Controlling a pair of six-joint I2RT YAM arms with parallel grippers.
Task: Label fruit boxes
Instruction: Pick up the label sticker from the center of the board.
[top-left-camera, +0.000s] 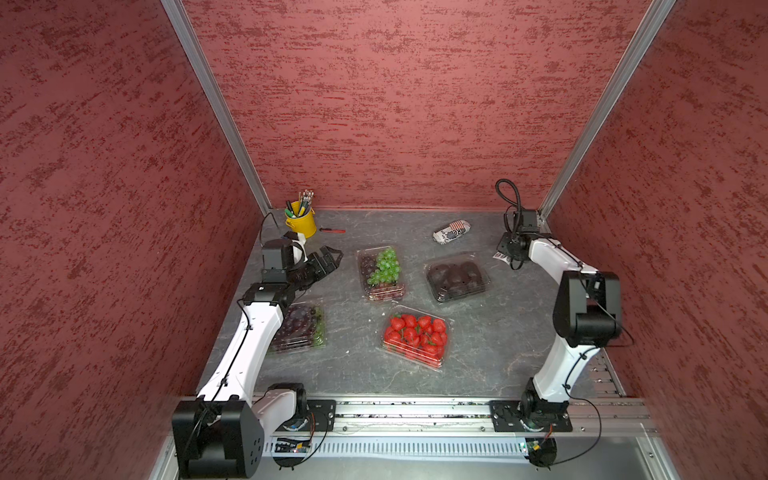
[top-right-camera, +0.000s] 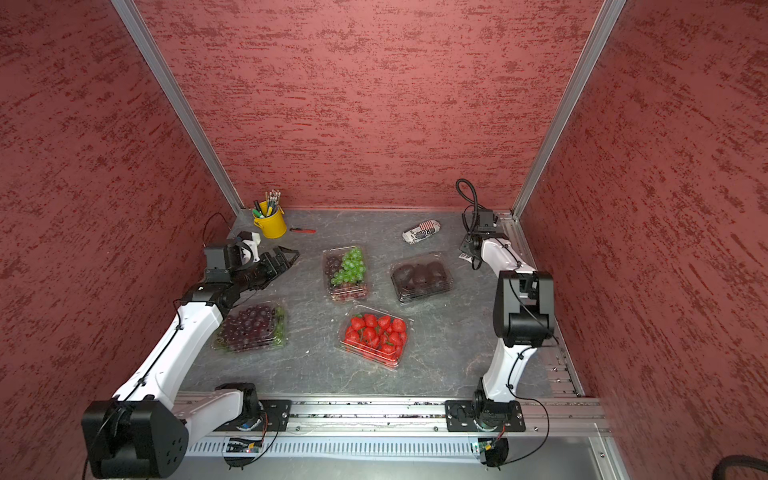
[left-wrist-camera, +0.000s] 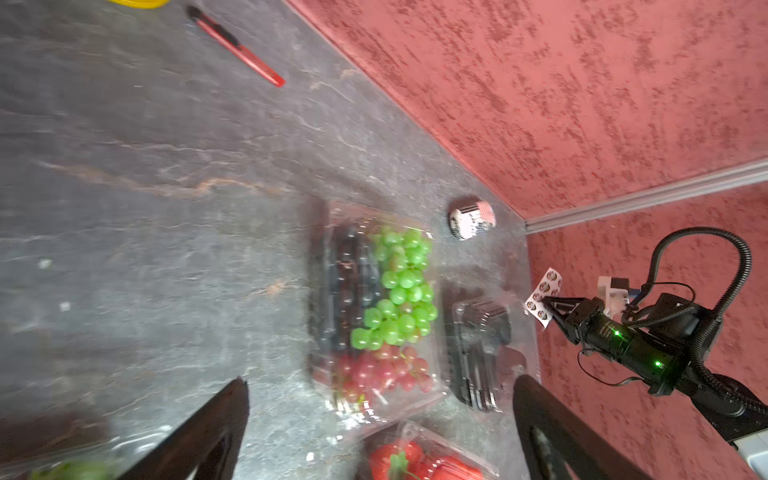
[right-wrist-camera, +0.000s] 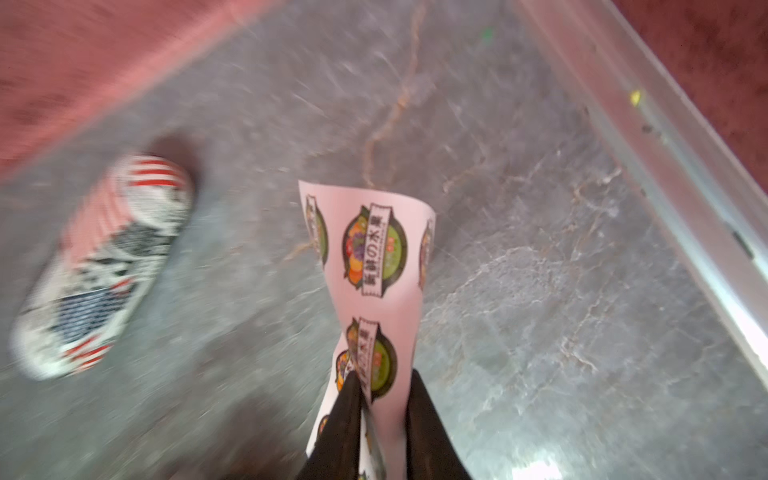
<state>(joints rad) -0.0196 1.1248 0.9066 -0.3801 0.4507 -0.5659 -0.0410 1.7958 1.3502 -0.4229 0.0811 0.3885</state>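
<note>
Four clear fruit boxes lie on the grey table: green-and-purple grapes (top-left-camera: 381, 272), dark round fruit (top-left-camera: 456, 276), strawberries (top-left-camera: 415, 336), and dark grapes (top-left-camera: 301, 326) partly under my left arm. My left gripper (top-left-camera: 332, 259) hovers open left of the green grape box (left-wrist-camera: 374, 307), its jaws wide apart and empty (left-wrist-camera: 382, 380). At the back right corner my right gripper (right-wrist-camera: 384, 376) is shut on a curled white sheet of round stickers (right-wrist-camera: 374, 266), lifted off the table. From the left wrist view the sheet (left-wrist-camera: 542, 297) sticks out of the right gripper's tips.
A yellow pencil cup (top-left-camera: 301, 220) and a red utility knife (top-left-camera: 332, 230) sit at the back left. A patterned white, red and black roll (top-left-camera: 451, 230) lies at the back, close to the right gripper. Red walls enclose three sides; a metal rail (top-left-camera: 415, 411) runs along the front.
</note>
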